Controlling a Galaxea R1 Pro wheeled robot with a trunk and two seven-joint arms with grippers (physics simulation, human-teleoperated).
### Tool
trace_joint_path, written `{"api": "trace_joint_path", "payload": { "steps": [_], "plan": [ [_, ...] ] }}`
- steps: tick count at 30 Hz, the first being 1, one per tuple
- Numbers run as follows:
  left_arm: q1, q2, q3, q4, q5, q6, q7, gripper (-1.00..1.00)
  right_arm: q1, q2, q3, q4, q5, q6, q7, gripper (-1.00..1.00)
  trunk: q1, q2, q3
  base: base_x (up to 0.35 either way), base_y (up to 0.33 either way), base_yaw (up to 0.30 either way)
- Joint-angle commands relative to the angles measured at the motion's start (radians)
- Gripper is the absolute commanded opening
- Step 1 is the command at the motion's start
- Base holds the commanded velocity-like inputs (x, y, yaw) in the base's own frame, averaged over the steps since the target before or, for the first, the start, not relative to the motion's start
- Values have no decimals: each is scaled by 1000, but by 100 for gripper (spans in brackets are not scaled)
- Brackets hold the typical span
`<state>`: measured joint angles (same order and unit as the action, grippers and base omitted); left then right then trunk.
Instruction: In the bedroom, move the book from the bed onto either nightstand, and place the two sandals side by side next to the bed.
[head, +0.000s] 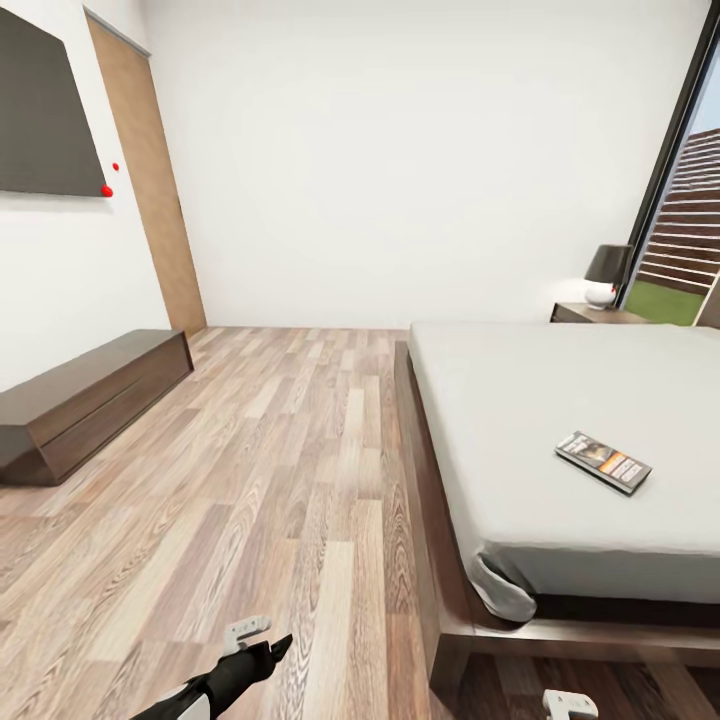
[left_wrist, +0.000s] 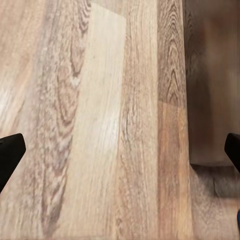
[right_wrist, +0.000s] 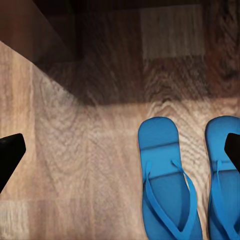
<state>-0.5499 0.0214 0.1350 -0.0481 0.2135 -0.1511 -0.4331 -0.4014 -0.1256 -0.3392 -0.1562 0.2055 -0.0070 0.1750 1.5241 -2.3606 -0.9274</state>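
Note:
The book (head: 603, 461), dark with an orange band, lies flat on the pale grey mattress of the bed (head: 520, 400), toward its near right part. A nightstand (head: 592, 313) stands beyond the bed by the glass door. Two blue sandals (right_wrist: 167, 185) (right_wrist: 225, 177) lie side by side on the wood floor, close to the bed's dark frame (right_wrist: 35, 35). My right gripper (right_wrist: 120, 152) hangs open above the floor beside them, one black fingertip (right_wrist: 233, 150) over the outer sandal. My left gripper (left_wrist: 120, 152) is open over bare planks, and its arm (head: 235, 675) shows low in the head view.
A long low dark-wood cabinet (head: 90, 395) runs along the left wall under a dark wall panel (head: 45, 110). A lamp (head: 608, 272) sits on the nightstand. A wooden door (head: 150, 180) stands at the back left. Wide plank floor (head: 280, 450) lies between cabinet and bed.

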Motion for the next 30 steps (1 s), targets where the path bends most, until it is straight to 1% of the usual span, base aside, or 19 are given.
{"api": "trace_joint_path", "payload": {
  "steps": [1,5,8,30],
  "plan": [
    [-1,0,8,4,0,-1,-6,100,0,0,-9,0,10,-1,5,100,0,0,-1,0,0,-6],
    [-1,0,8,10,0,-2,-6,100,0,0,-8,1,11,-1,5,100,0,0,-1,0,0,-81],
    [-1,0,8,12,0,-3,-6,100,0,0,-8,1,11,-1,5,100,0,0,-1,0,0,-193],
    [-1,1,8,13,0,-4,-6,100,0,0,-8,0,11,-1,5,100,0,0,10,0,0,-272]
  ]
}}
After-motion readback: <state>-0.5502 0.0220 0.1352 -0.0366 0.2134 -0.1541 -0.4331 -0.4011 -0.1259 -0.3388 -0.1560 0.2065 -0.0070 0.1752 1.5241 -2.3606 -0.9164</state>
